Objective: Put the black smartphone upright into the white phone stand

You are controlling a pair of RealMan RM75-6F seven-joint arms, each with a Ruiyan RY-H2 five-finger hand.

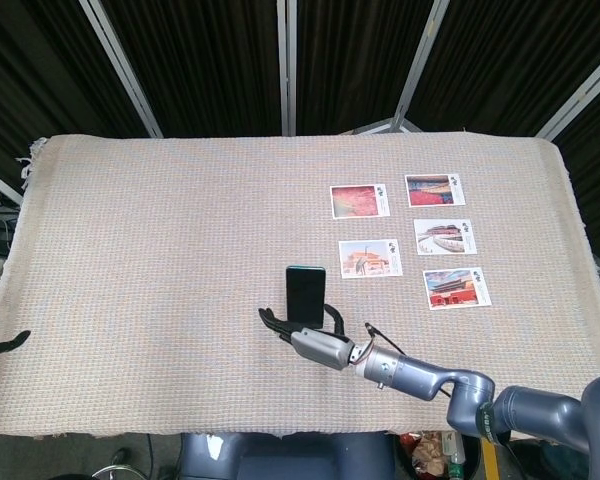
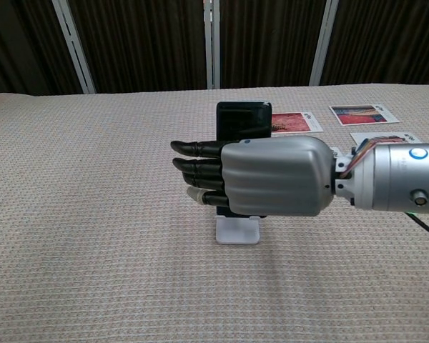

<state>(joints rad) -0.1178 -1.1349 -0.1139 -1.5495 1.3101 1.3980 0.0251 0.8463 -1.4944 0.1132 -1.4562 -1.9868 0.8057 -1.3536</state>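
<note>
Black smartphone (image 2: 244, 116) upright in white phone stand (image 2: 238, 230), mid-table on woven beige cloth (image 1: 160, 250). My right hand (image 2: 261, 176) in front of phone, fingers (image 2: 198, 163) extended straight left, released, grasping nothing; contact with phone unclear. Five glossy photo cards (image 1: 360, 201) far right. Left hand partly seen at far left edge.

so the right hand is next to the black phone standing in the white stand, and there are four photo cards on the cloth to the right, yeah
Not quite: there are five photo cards, not four, as the head view shows. The rest holds: the right hand is beside the black phone, which stands upright in the white stand on the cloth.
</note>
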